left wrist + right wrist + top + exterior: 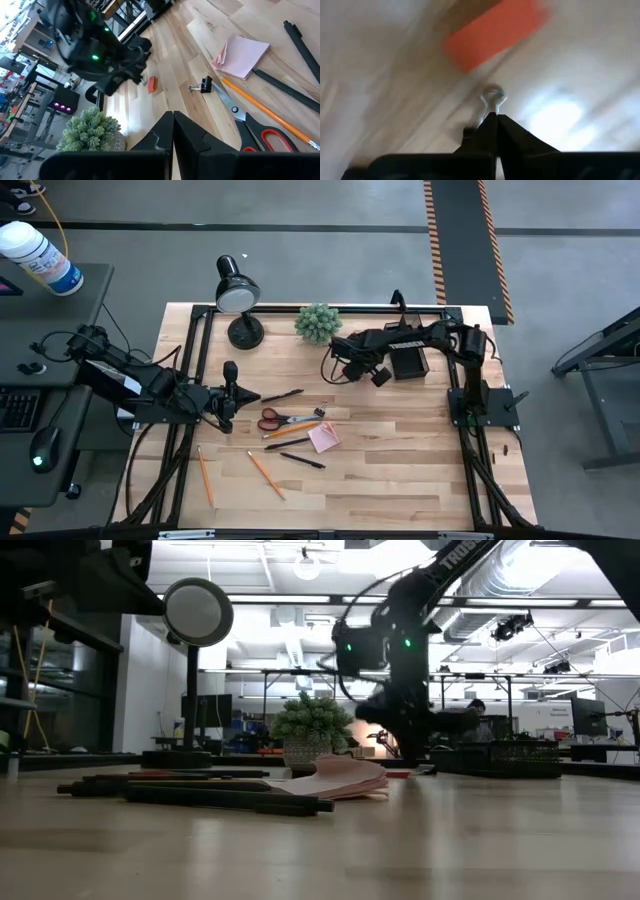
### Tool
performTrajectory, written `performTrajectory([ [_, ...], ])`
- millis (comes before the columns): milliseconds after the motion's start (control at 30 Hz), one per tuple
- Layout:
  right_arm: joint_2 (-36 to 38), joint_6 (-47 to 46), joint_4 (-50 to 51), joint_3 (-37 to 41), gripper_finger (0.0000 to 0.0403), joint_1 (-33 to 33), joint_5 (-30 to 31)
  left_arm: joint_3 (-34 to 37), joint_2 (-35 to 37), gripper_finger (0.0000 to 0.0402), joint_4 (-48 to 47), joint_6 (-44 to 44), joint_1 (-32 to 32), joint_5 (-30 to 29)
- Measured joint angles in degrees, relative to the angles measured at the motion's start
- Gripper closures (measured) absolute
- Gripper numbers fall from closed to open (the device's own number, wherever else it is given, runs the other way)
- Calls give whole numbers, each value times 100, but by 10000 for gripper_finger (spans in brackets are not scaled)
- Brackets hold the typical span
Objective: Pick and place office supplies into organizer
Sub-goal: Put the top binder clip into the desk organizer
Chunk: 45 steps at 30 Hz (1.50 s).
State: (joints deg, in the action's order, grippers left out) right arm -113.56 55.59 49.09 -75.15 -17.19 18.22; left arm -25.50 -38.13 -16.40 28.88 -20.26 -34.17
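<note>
The left gripper [240, 394] waits at the table's [400, 470] left side, fingers shut and empty, with scissors [278, 418], pencils [265, 474], pens [301, 461] and the pink pad [323, 438] lying loose just beyond it. The step in hand looks like a pick of a small binder clip by the right gripper [136, 75], low over the table beside the organizer [409, 362]. Its fingers [496, 131] have closed on nothing: the red piece [492, 31] lies just beyond their tips, untouched. The next move calls for reopening, reaching forward to straddle it, then closing.
</note>
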Motion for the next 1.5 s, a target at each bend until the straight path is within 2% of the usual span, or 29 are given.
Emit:
performTrajectory([
  [233, 10, -53, 317, -550, 402, 4, 31, 0, 0, 401, 0, -2, -2, 0],
  [367, 15, -150, 588, -688, 402, -43, -229, 0, 0, 401, -1, -2, 0, 0],
  [500, 20, -133, 689, -563, 402, -80, -237, 0, -2, 401, -2, -4, 0, 1],
  [767, 20, -164, 718, -167, 402, -152, -727, 0, 0, 401, -2, -5, 1, 2],
  [967, 31, -404, 577, -149, 402, -289, -784, 0, -1, 401, -2, -4, -1, 2],
  [1100, 31, -414, 540, -149, 402, -367, -1116, 0, 0, 401, -2, -4, -1, 2],
  [1500, 20, -413, 360, -149, 400, -385, -971, 0, 0, 401, -2, -4, -1, 2],
])
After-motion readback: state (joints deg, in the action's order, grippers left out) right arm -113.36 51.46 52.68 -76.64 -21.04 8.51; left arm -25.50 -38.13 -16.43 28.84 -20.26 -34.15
